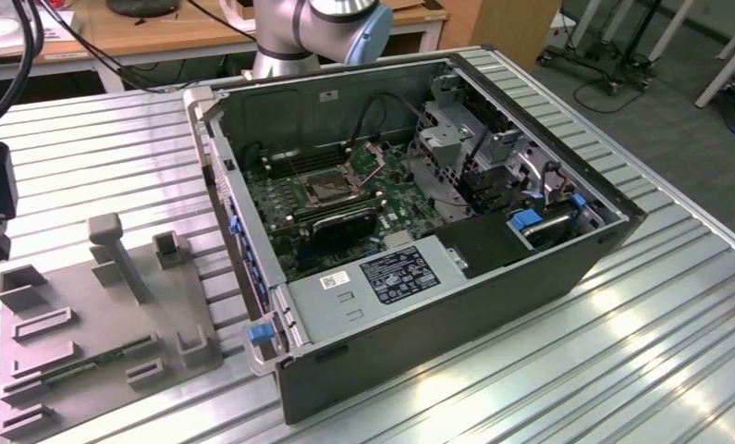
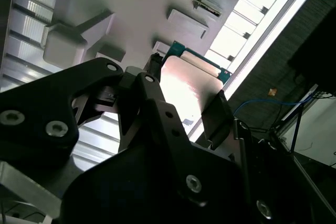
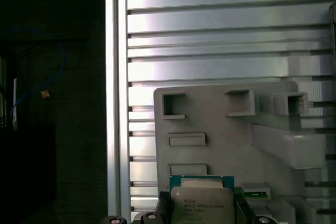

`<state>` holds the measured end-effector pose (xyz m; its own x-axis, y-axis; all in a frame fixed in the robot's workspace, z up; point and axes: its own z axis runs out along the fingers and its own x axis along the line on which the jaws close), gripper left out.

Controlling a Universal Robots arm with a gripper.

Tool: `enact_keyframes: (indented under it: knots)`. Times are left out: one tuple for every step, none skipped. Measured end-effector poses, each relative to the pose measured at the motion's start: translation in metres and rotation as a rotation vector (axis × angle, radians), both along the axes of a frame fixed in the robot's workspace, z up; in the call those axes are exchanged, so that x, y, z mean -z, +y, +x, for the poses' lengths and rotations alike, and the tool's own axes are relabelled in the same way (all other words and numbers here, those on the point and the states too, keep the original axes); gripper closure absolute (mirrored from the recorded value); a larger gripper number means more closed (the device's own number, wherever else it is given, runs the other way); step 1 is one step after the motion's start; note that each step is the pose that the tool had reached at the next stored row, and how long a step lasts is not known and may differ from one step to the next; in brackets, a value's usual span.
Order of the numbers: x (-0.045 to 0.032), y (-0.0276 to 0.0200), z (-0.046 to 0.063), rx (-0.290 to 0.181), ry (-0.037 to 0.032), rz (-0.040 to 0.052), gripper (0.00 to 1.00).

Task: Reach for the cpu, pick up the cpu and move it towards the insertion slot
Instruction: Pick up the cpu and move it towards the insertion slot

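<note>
The hand (image 2: 185, 98) is pinching the cpu (image 2: 191, 80) by two opposite edges; in the first wrist view the silvery top of the cpu faces the camera; beyond the cpu lies the grey tray (image 3: 220, 124) with its recesses, resting on the slotted bench (image 3: 210, 40); in the exterior view the hand hangs at the exterior view's left, well apart from the insertion slot (image 1: 330, 190) inside the open computer case (image 1: 466, 305)
</note>
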<state>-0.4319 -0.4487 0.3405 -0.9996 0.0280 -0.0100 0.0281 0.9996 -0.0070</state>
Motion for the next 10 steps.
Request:
enact_keyframes:
  knots:
    - [0.0,0.0001,0.0,0.0,0.0,0.0,0.45]
    - [0.0001,0.0001,0.001,0.0,-0.0001,0.0001,0.45]
    - [0.0001,0.0,0.001,0.0,-0.0001,-0.0001,0.45]
    - [0.0,0.0,0.001,0.0,0.0,-0.0003,0.45]
    - [-0.0006,0.0,0.001,0.0,0.0002,-0.0005,0.45]
    - [-0.0018,0.0,0.001,0.0,0.0002,-0.0006,0.45]
    - [-0.0037,0.0,0.001,0.0,0.0002,-0.0006,0.45]
    - [-0.0058,0.0,0.001,0.0,-0.0001,-0.0005,0.45]
    - [-0.0081,0.0,0.001,0.0,0.0001,-0.0005,0.45]
    - [-0.0102,0.0,0.001,0.0,0.0,-0.0005,0.45]
